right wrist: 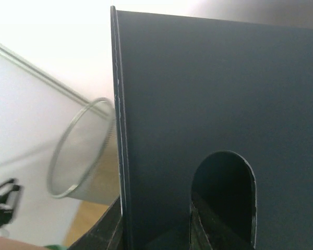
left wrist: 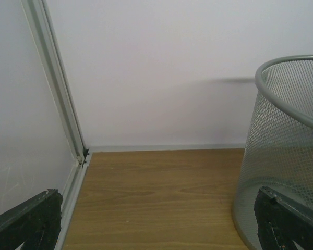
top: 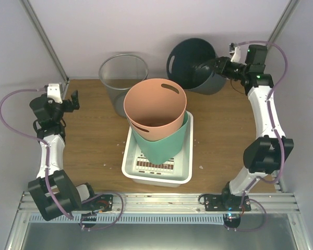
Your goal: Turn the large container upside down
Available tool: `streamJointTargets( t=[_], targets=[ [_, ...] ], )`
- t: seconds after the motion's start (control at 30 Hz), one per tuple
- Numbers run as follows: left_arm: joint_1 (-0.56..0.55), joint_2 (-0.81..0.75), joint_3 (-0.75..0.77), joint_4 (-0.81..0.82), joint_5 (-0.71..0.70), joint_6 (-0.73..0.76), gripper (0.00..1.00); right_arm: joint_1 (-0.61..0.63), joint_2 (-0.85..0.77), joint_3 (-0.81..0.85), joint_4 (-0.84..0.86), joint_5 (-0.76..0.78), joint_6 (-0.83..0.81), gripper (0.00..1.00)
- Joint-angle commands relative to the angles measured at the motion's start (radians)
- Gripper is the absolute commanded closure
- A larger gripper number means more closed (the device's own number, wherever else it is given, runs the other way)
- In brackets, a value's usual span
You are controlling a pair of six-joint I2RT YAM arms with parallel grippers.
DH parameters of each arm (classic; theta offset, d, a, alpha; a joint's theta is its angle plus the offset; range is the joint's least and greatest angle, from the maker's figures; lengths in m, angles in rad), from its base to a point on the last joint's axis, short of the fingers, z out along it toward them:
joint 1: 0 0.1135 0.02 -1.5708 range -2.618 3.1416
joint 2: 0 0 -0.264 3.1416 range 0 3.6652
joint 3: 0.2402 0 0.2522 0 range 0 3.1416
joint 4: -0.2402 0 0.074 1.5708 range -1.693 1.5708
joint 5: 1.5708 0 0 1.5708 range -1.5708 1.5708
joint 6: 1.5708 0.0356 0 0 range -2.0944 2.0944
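The large container [top: 194, 65] is a dark round bin with slot handles, at the back right of the table. It is tipped over, with its mouth facing left and towards the camera. My right gripper [top: 215, 65] is shut on its rim beside a handle slot. In the right wrist view the dark wall [right wrist: 198, 104] fills most of the frame and stands between the two fingers of that gripper [right wrist: 156, 234]; one finger [right wrist: 107, 229] shows outside the rim. My left gripper [top: 73, 100] stands open at the far left, with only bare wood between its jaws [left wrist: 161, 229].
A silver mesh bin [top: 123, 80] stands upright at the back middle, close to the left gripper's right finger [left wrist: 287, 219]. An orange bin [top: 155, 109] leans nested in a green one [top: 164, 143] inside a white tray [top: 185, 166]. A metal post [left wrist: 57, 94] runs down the left wall.
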State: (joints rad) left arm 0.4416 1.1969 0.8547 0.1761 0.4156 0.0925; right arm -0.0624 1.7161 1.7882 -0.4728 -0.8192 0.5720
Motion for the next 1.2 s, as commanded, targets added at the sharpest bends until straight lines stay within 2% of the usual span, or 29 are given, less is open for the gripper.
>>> streamJointTargets(
  t=[0.0, 0.2, 0.4, 0.6, 0.73, 1.03, 1.17],
  targets=[
    [0.008, 0.011, 0.040, 0.050, 0.023, -0.021, 0.01, 0.016, -0.096, 0.073, -0.108, 0.261, -0.279, 0.99],
    [0.008, 0.021, 0.053, 0.055, 0.048, -0.042, 0.01, 0.055, -0.161, 0.034, -0.143, 0.558, -0.418, 0.99],
    [0.008, 0.036, 0.064, 0.060, 0.086, -0.059, 0.01, 0.197, -0.170, -0.003, -0.137, 0.920, -0.578, 0.99],
    [0.008, 0.046, 0.074, 0.068, 0.099, -0.076, 0.01, 0.348, -0.150, -0.085, -0.058, 1.265, -0.740, 0.99],
    [0.008, 0.054, 0.079, 0.073, 0.102, -0.079, 0.01, 0.398, -0.143, -0.152, 0.044, 1.424, -0.827, 0.99],
    [0.008, 0.081, 0.085, 0.092, 0.118, -0.089, 0.01, 0.417, -0.136, -0.304, 0.245, 1.612, -0.985, 0.99],
    [0.008, 0.094, 0.091, 0.098, 0.126, -0.089, 0.01, 0.405, -0.109, -0.300, 0.179, 1.511, -0.926, 0.99]
  ],
)
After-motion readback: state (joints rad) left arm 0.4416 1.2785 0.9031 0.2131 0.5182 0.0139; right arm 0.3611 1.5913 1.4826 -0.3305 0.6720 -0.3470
